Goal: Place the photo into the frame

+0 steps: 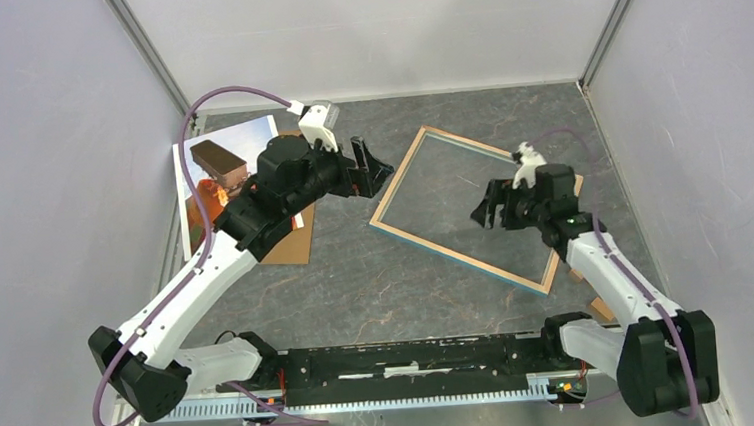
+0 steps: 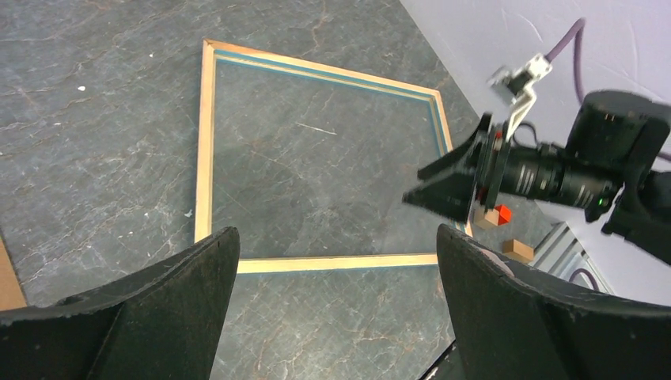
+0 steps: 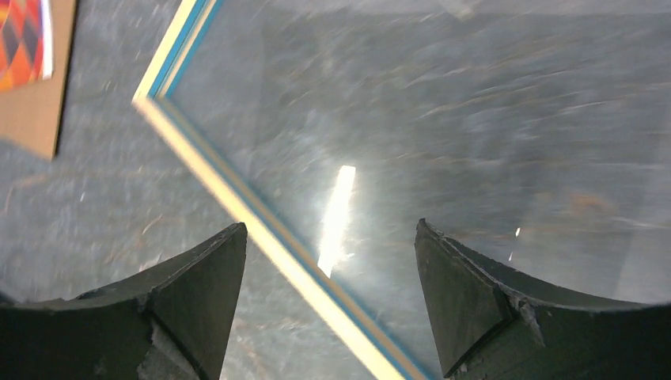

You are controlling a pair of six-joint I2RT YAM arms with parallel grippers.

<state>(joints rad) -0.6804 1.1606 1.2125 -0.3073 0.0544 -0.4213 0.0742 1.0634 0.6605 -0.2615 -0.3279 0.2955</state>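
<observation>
Right gripper (image 1: 486, 208) above the frame (image 1: 399, 176)

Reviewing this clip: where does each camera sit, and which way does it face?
Top external: above and behind the robot, looking down at the table; left arm and right arm show whole.
Left wrist: on the left arm, facing across at the frame; its own open jaws below, the right arm at right.
Right wrist: close over the frame's pane; its own open jaws below, photo corner top left.
Shared: every view shows the frame; top and right wrist both show the photo and backing board.
</observation>
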